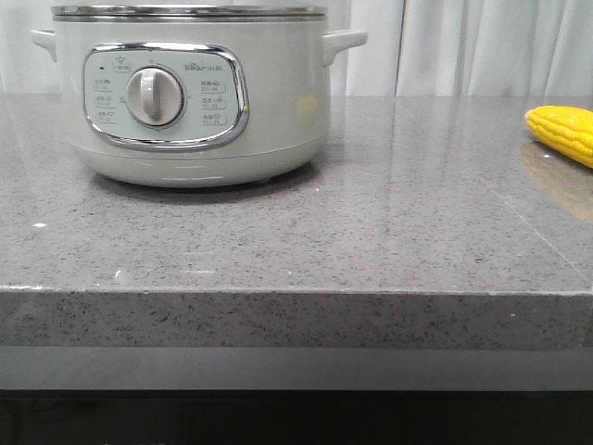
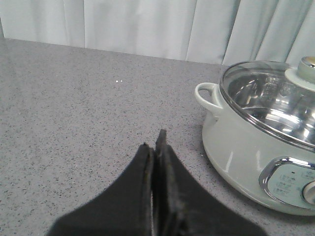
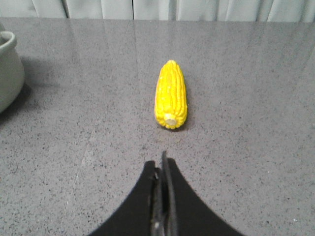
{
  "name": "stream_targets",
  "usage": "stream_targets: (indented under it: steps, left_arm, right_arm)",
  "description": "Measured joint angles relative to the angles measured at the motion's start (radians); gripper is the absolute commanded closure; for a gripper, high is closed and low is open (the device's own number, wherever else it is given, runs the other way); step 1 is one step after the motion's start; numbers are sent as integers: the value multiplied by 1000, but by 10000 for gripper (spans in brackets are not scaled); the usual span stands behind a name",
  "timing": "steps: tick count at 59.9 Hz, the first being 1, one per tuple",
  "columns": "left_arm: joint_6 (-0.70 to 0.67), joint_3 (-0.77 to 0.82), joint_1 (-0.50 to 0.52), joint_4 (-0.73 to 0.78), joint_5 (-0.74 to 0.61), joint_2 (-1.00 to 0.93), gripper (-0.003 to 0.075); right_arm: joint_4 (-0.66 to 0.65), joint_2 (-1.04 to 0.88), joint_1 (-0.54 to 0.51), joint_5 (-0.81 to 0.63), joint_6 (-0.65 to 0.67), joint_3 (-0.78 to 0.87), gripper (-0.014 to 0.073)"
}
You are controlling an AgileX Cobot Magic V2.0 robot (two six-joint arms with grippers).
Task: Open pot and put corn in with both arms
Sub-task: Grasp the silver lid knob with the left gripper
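The pale green-white pot stands at the back left of the grey counter, its dial panel facing me. In the left wrist view the pot has a glass lid with a pale knob on it. The yellow corn lies on the right part of the counter. In the right wrist view the corn lies lengthwise just beyond my right gripper, which is shut and empty. My left gripper is shut and empty, over the counter to the left of the pot. Neither gripper shows in the front view.
The grey speckled counter has a front edge near the camera. White curtains hang behind it. A pot handle shows at the edge of the right wrist view.
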Motion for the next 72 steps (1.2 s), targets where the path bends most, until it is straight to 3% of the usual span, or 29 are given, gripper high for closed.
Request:
stream_targets:
  steps: [3, 7, 13, 18, 25, 38, 56, 72]
  left_arm:
    - [0, 0, 0, 9, 0, 5, 652]
    - [0, 0, 0, 22, 1, 11, 496]
    - [0, 0, 0, 38, 1, 10, 218]
    - [0, 0, 0, 41, 1, 11, 119]
    - [0, 0, -18, 33, 1, 24, 120]
    - [19, -21, -197, 24, -45, 113, 135]
    - [25, -142, -420, 21, -235, 354, 135]
    - [25, -316, -459, 0, -363, 630, 135]
  right_arm:
    - [0, 0, 0, 2, 0, 0, 626]
    - [0, 0, 0, 2, 0, 0, 525]
    - [0, 0, 0, 2, 0, 0, 237]
    - [0, 0, 0, 5, 0, 0, 39]
    - [0, 0, 0, 6, 0, 0, -64]
    - [2, 0, 0, 6, 0, 0, -60]
    - [5, 0, 0, 6, 0, 0, -60]
    - [5, 0, 0, 6, 0, 0, -60]
